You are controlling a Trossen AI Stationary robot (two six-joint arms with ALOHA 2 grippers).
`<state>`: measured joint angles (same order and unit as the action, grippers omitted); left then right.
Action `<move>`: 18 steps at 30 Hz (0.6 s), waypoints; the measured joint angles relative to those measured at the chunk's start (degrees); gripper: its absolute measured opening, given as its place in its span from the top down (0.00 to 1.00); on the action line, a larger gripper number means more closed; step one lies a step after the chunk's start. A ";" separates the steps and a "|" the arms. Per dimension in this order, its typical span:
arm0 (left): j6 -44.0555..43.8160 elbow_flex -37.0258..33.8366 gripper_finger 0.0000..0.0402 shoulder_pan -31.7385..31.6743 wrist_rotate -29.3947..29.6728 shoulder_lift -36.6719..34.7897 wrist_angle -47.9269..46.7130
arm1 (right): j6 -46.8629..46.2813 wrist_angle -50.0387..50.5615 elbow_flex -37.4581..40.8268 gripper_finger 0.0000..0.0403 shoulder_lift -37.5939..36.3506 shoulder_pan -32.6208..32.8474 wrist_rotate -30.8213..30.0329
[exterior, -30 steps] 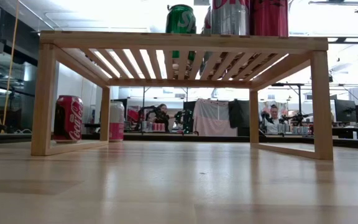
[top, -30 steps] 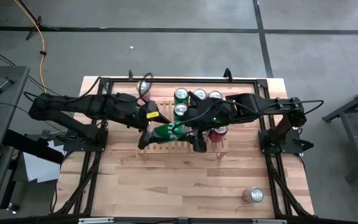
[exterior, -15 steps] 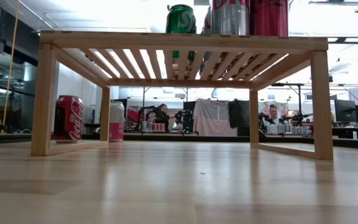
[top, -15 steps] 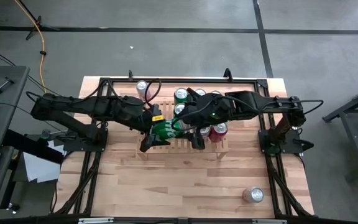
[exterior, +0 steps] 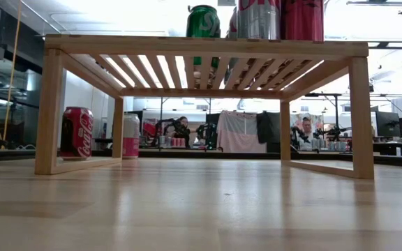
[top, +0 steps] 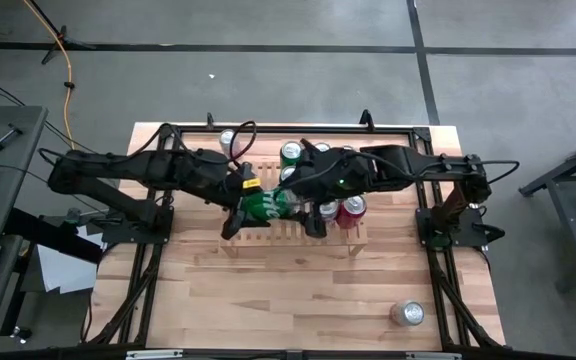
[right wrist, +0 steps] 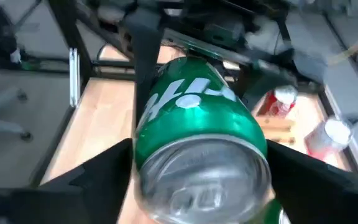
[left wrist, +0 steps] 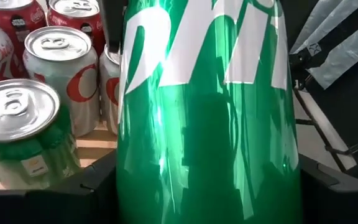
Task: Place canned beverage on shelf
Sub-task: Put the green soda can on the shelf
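Note:
A green soda can (top: 262,205) is held tilted in the air above the light wooden slatted shelf (top: 286,236), lengthwise between my two grippers. My left gripper (top: 238,207) comes from the table's left and is shut on the can (left wrist: 207,124). My right gripper (top: 303,205) comes from the right and is opening around the can's other end (right wrist: 201,162). Several cans (top: 291,153) stand upright on the shelf's far and right parts. They also show in the left wrist view (left wrist: 61,62) and on the shelf top in the low view (exterior: 203,21). Neither gripper shows in the low view. My left gripper pinches the can's round wall (left wrist: 135,186) between its two fingers (left wrist: 98,183), at the can's left end. The fingers slant down from the table's left and lie across the can. The can is lifted clear of the shelf, held tilted. My right gripper has the can's round wall (right wrist: 148,143) between its two opening fingers (right wrist: 107,168), at the can's right end, whose flat face points at the wrist camera. The fingers slant down from the table's right, along the can. The can is clear of the shelf.
A red can (top: 351,208) stands on the shelf just right of my right gripper. A silver can (top: 230,140) stands on the table beyond the shelf's left end. Another can (top: 406,313) is near the front right. Red cans (exterior: 77,132) stand behind the shelf.
My right gripper has begun to open around the green can. My left gripper has moved down a little and closed on the can's left end. The can stays tilted above the shelf.

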<state>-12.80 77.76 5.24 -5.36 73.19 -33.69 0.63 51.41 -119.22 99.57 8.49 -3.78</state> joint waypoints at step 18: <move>-0.42 -8.01 0.31 6.21 30.58 -13.86 8.53 | -12.40 10.41 0.09 0.11 -5.20 -1.36 -6.81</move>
<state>-13.21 69.75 11.45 25.21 59.33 -25.16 -11.77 61.82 -119.13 94.37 7.14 -10.60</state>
